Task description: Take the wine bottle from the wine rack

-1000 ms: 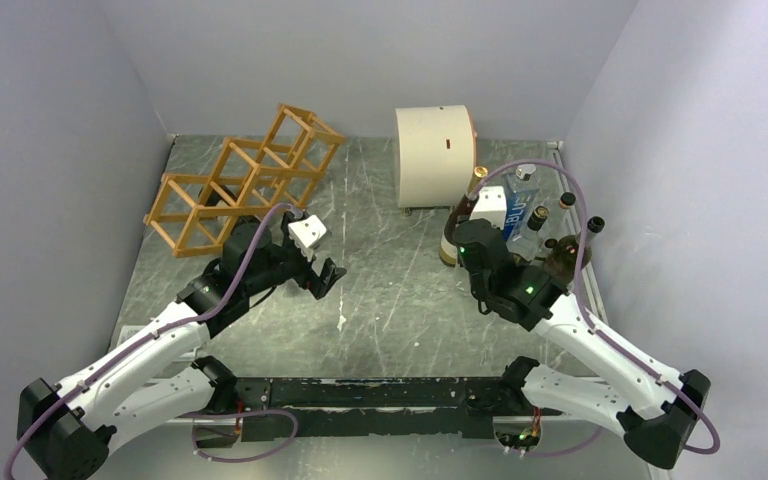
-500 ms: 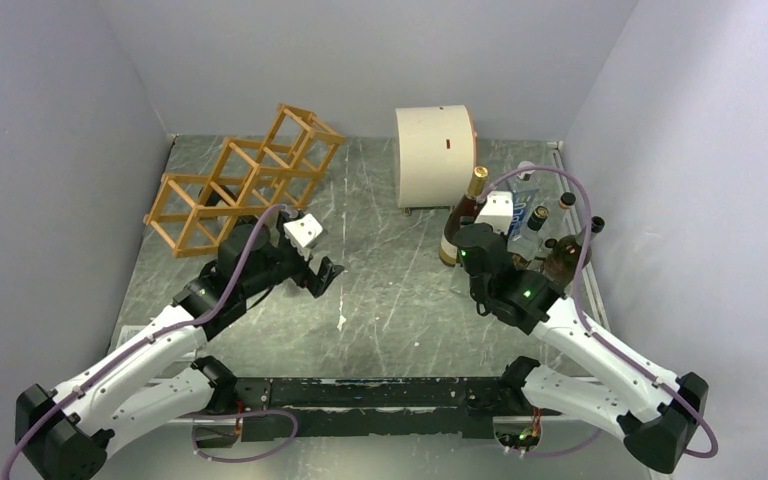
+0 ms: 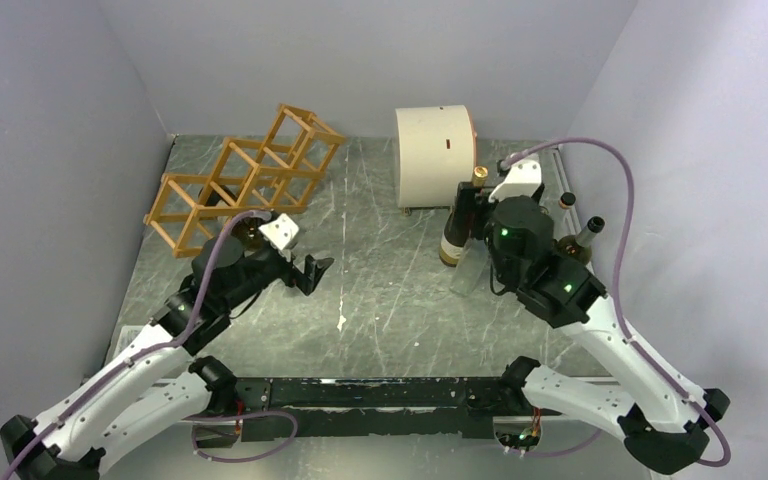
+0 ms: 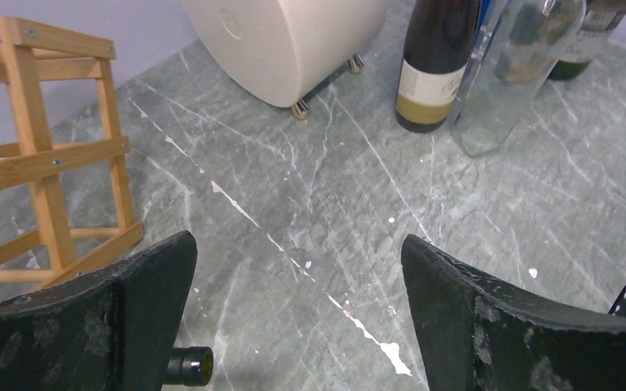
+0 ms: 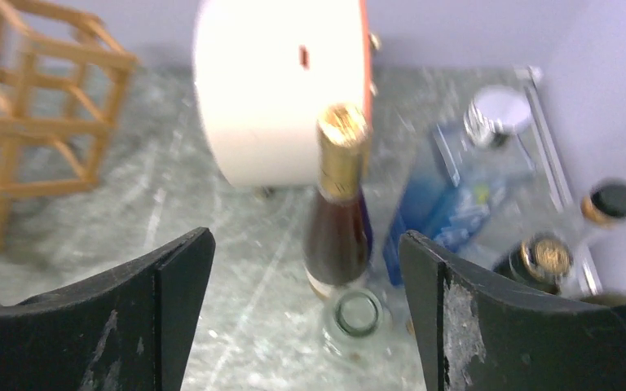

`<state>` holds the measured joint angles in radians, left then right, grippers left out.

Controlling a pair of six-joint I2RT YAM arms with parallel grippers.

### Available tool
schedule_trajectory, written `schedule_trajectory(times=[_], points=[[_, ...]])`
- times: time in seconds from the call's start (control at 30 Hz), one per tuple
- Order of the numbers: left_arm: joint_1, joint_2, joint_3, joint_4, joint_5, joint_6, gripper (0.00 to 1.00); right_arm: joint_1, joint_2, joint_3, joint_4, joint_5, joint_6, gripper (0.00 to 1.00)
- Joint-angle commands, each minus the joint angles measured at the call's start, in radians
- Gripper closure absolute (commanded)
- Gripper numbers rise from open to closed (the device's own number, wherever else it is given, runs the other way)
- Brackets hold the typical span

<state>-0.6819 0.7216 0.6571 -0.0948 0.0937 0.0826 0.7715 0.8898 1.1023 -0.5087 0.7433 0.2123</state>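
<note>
The wine rack (image 3: pixel 240 185), an orange-brown frame of thin sticks, stands at the back left, and its corner shows in the left wrist view (image 4: pixel 41 155). A dark wine bottle lies low in it. Only its neck (image 3: pixel 249 232) pokes out toward me, and its mouth (image 4: pixel 189 366) peeks from behind my left finger. My left gripper (image 3: pixel 312 268) (image 4: pixel 297 244) hangs open and empty just right of that neck. My right gripper (image 5: pixel 306 244) is open above a clear glass bottle (image 5: pixel 357 314) that stands free on the table.
A cream drum (image 3: pixel 435 155) stands at the back centre. Right of it are a dark bottle with a cream label (image 3: pixel 457 225) (image 4: pixel 436 65), the clear bottle (image 4: pixel 513 73), a blue bottle (image 5: pixel 448 204) and more dark bottles (image 3: pixel 585 235) by the right wall.
My right gripper has opened, let go of the clear bottle and risen above it. My left arm has drawn back a little toward the near left, still open.
</note>
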Motion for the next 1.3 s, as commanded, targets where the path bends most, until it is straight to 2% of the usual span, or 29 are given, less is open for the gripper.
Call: schedule_trajectory(times=[0.0,0.27,0.47,0.6,0.77,1.0,1.27], points=[[-0.003,-0.071,0.026,-0.012,-0.076,-0.083,0.01,-0.003,0.042,0.134,0.133,-0.230,-0.164,0.11],[-0.003,-0.201,0.161,-0.178,-0.179,-0.185,0.01,0.014,0.367,0.256,0.288,-0.712,-0.132,0.08],[-0.003,-0.274,0.286,-0.340,-0.286,-0.226,0.01,0.132,0.596,0.240,0.505,-0.806,-0.037,0.05],[-0.003,-0.326,0.329,-0.391,-0.341,-0.246,0.01,0.183,0.774,0.284,0.582,-0.846,0.061,0.05],[-0.004,-0.376,0.335,-0.404,-0.370,-0.247,0.01,0.236,1.007,0.431,0.546,-0.821,0.123,0.05],[-0.004,-0.384,0.345,-0.432,-0.366,-0.252,0.01,0.242,1.260,0.672,0.373,-0.741,0.161,0.04],[-0.004,-0.398,0.339,-0.434,-0.353,-0.253,0.01,0.242,1.451,0.882,0.212,-0.827,0.142,0.21]])
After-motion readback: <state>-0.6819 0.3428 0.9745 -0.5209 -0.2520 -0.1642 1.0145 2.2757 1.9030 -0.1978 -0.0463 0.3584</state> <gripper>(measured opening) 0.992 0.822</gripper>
